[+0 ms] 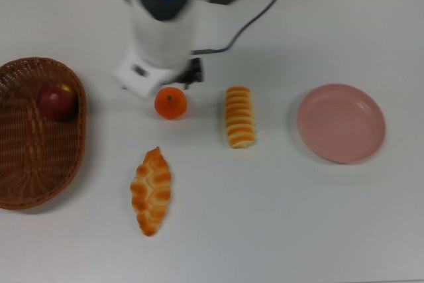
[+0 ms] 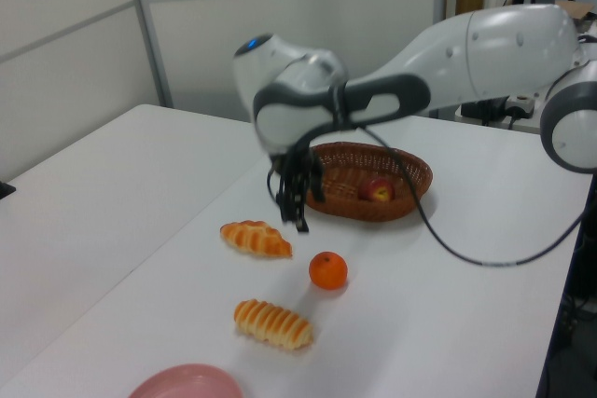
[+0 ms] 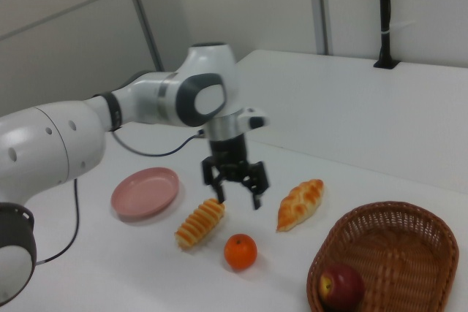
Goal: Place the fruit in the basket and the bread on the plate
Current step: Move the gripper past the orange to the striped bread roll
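The dark red apple [image 1: 57,101] lies inside the wicker basket [image 1: 26,177] at the top view's left. On the table, the orange mandarin [image 1: 171,103] sits between the basket and the ridged bread [image 1: 239,116], and the braided bread [image 1: 151,190] lies nearer the front edge. The pink plate [image 1: 341,122] stands bare on the top view's right. My gripper [image 3: 238,199] hangs open and holds nothing, its fingers pointing down well above the table, just behind the mandarin [image 3: 240,251]. In the top view the arm's head covers most of the gripper. The left view shows the gripper [image 2: 297,204] between the basket [image 2: 368,202] and the mandarin [image 2: 327,269].
A black cable [image 1: 258,11] runs from the arm across the back of the table. A second white table [image 2: 84,202] stands beside this one in the left view. A black pole [image 3: 384,12] rises at the back in the right view.
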### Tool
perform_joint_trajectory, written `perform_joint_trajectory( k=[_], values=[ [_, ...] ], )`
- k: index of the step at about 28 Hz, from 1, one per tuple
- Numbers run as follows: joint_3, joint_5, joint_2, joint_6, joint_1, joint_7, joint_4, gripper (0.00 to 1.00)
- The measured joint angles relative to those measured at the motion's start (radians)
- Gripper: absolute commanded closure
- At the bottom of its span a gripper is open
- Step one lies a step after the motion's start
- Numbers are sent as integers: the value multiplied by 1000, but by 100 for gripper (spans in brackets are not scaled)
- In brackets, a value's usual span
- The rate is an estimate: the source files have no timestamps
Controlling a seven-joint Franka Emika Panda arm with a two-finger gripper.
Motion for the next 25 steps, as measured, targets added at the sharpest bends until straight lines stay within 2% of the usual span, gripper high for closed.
perform_joint_trajectory(
  k=[5,11,21,25],
  values=[
    [1,-49,34,-9,73,2,-56,0],
    [-1,-112,93,-9,83,2,-74,0],
    [0,-124,102,-8,83,2,-46,0],
    [26,-124,100,-8,100,8,-31,0]
  ],
)
